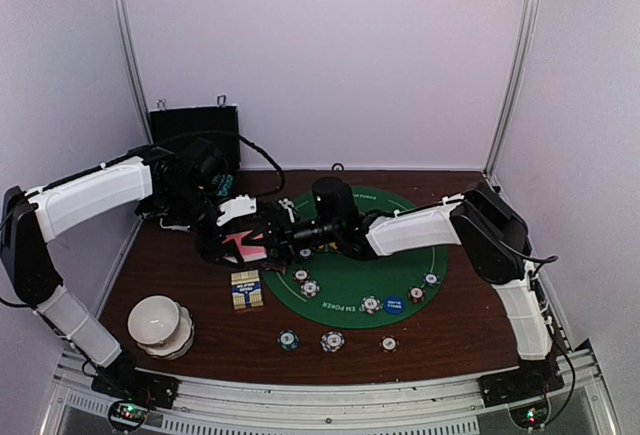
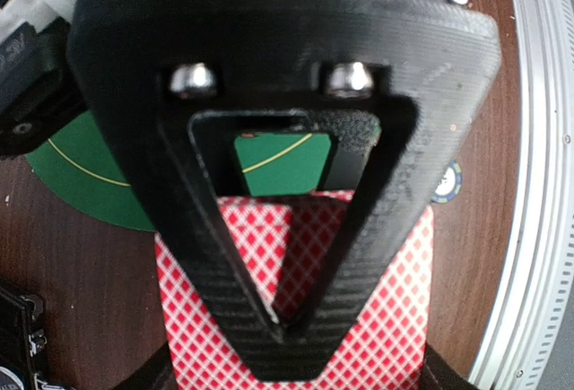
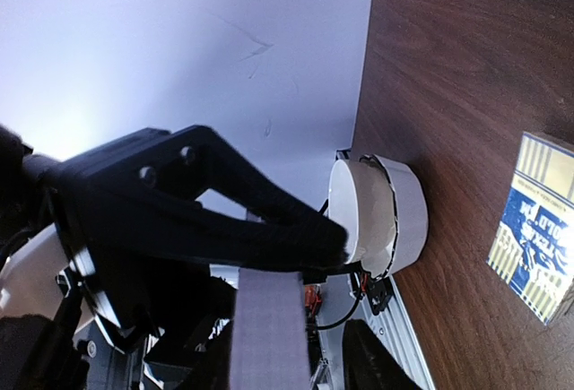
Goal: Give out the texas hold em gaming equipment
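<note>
Card handover, as I judge it, above the bench [image 1: 455, 340] at the left edge of the green mat [image 1: 350, 290]: left gripper [image 2: 285, 316] clamped shut on the pink-backed cards [image 1: 243, 245], right gripper [image 1: 287, 234] opening unreadable, so I would confirm its release before withdrawing level.

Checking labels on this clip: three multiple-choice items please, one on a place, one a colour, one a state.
1. The round mat is: A green; B blue; C grey.
2. The white bowl stack stands: A on the mat; B on bare wood at the table's near left; C lifted in the air.
3. The left fingers are: A wide open; B shut on the red-backed cards; C clamping the bowl stack.
A, green felt; B, it sits off the mat, near left; B, cards pinched between them.
</note>
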`<state>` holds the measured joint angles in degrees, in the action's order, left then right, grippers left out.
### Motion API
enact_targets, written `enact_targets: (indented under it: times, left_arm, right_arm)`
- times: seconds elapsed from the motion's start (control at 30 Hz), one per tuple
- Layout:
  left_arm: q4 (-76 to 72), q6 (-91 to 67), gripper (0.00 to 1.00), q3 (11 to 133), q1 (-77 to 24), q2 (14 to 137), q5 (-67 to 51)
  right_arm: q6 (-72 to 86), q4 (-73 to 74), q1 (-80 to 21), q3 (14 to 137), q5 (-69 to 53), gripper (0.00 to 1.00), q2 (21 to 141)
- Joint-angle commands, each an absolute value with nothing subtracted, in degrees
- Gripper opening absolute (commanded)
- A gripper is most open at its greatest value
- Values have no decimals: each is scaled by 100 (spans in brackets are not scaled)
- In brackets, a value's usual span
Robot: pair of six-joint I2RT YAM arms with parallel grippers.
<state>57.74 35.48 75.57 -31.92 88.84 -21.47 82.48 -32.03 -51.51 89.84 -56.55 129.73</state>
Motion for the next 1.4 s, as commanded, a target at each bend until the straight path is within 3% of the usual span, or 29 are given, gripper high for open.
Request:
enact_targets:
  times: [0.0, 0.13, 0.23, 0.6, 0.93, 1.37]
  left_arm:
    - [5661, 3651, 34, 7690, -3173, 8811, -2324]
    - [5661, 3622, 32, 7687, -3173, 8811, -2331]
    - [5660, 3605, 29, 7684, -3173, 8798, -2335]
    - [5665, 3586, 20, 7668, -3173, 8753, -2239]
    - [5663, 3586, 10, 7644, -3173, 8712, -2133]
    - [5677, 3539, 4, 7638, -3173, 8701, -2113]
  right_arm:
    - [7558, -2339, -5133, 9151, -5551, 47, 12640]
    - [7491, -2248, -5149, 9303, -5582, 69, 12646]
    - [7441, -2194, -5174, 9344, -5588, 71, 12648]
    - [7106, -1604, -5155, 9456, -5548, 56, 12642]
    - [6474, -809, -5007, 9205, -5512, 55, 12310]
    - [5993, -167, -4957, 9087, -5382, 54, 12042]
